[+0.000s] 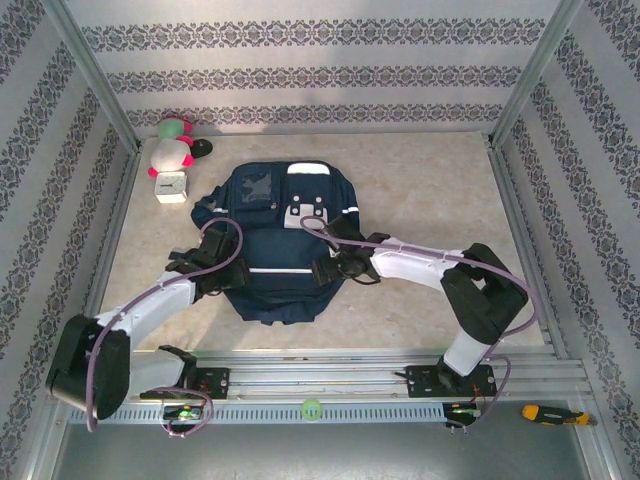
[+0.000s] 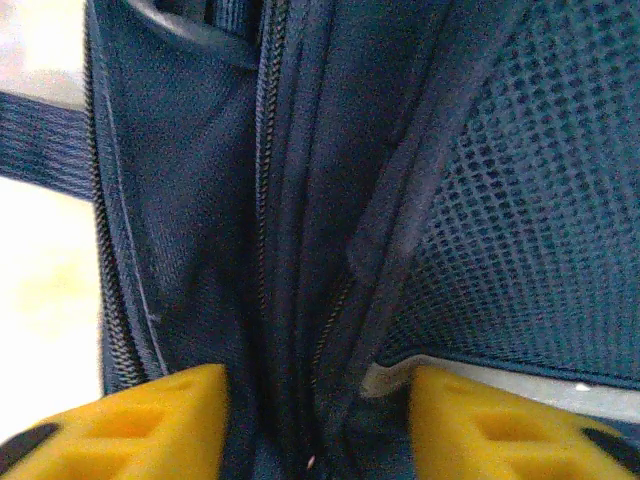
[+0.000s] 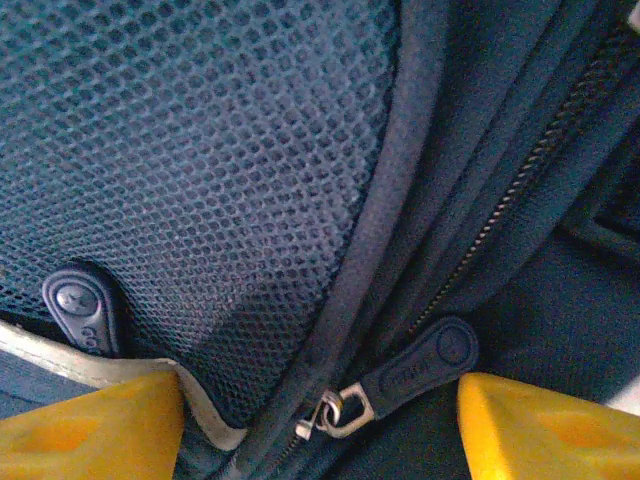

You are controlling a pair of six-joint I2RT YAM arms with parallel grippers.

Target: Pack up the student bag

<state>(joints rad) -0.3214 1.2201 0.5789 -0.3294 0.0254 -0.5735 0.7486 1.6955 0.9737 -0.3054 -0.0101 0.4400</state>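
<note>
Student bag [image 1: 275,295] flat mid-table. Left gripper [image 2: 315,420] at its 9 o'clock, half-narrowed astride a zip seam [image 2: 265,200], grip unclear. Right gripper [image 3: 320,420] at 3 o'clock, wide around zipper pull [image 3: 420,365], embossing illegible.

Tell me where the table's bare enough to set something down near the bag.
Bare table lies right of the student bag, toward the far right corner. Crowded: far-left corner, with toys and a clock; left arm and right arm flank the bag.
</note>
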